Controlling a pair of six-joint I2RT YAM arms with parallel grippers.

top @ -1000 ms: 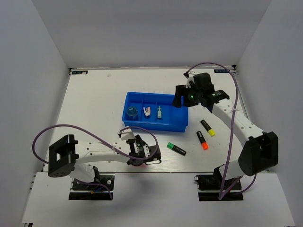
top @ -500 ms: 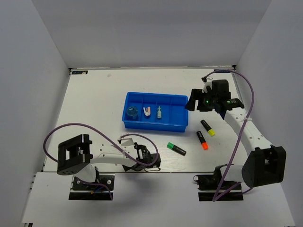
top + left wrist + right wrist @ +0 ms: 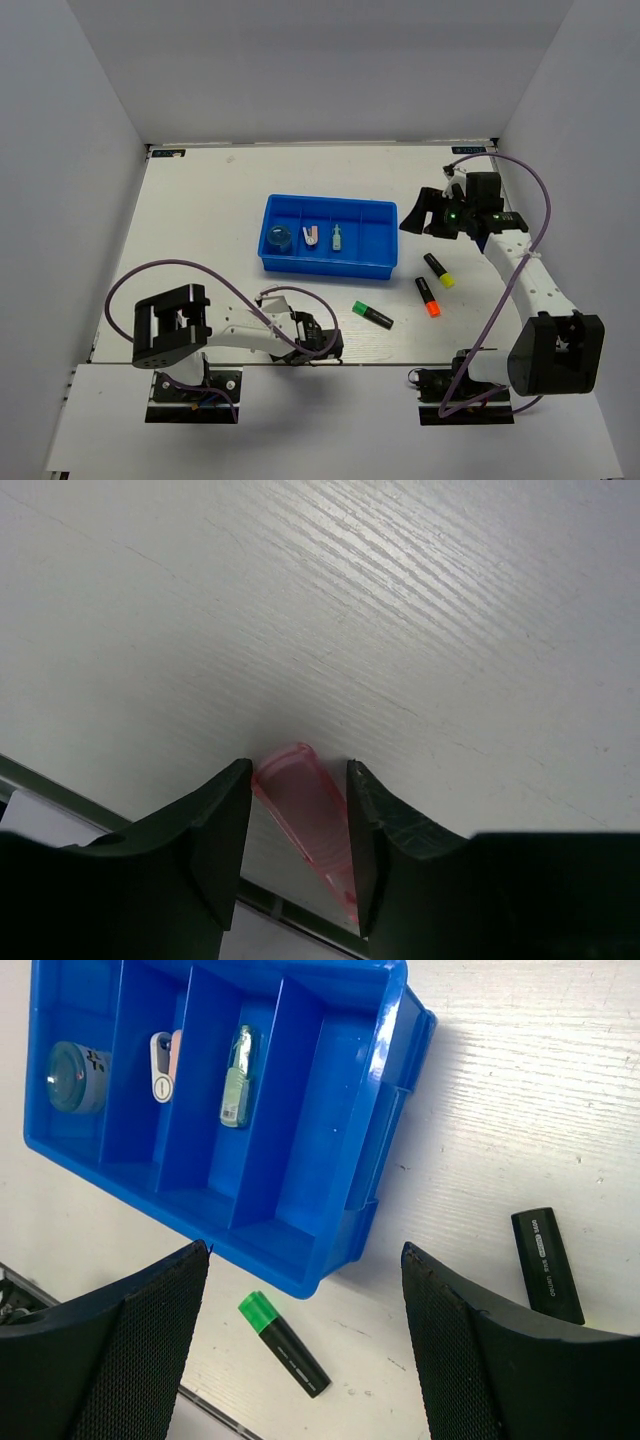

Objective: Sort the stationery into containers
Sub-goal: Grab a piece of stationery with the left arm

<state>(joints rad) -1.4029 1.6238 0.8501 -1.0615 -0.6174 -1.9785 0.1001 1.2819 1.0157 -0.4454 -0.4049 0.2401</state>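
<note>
Left pincer (image 3: 298, 770): sits low on the table (image 3: 200, 220), well to the near side of the tray (image 3: 330, 267), farther from the tray than a second ago. Closing on the pink capsule piece (image 3: 305, 815), not yet narrowed to its width, one finger to each side.

Right pincer (image 3: 305, 1252): gapes wide and carries nothing. Hangs just past the tray's right wall, no longer over the rightmost compartment.

In the tray: round blue item (image 3: 277, 240) leftmost, white-and-pink piece (image 3: 312, 236) next, pale piece (image 3: 338, 238) third, nothing in the rightmost.

Off the tray's near-right corner: green highlighter (image 3: 372, 314), orange highlighter (image 3: 427, 296), yellow highlighter (image 3: 438, 270), all unmoved.

Probably means the pink piece goes trayward next, and frees the right arm for a highlighter.
</note>
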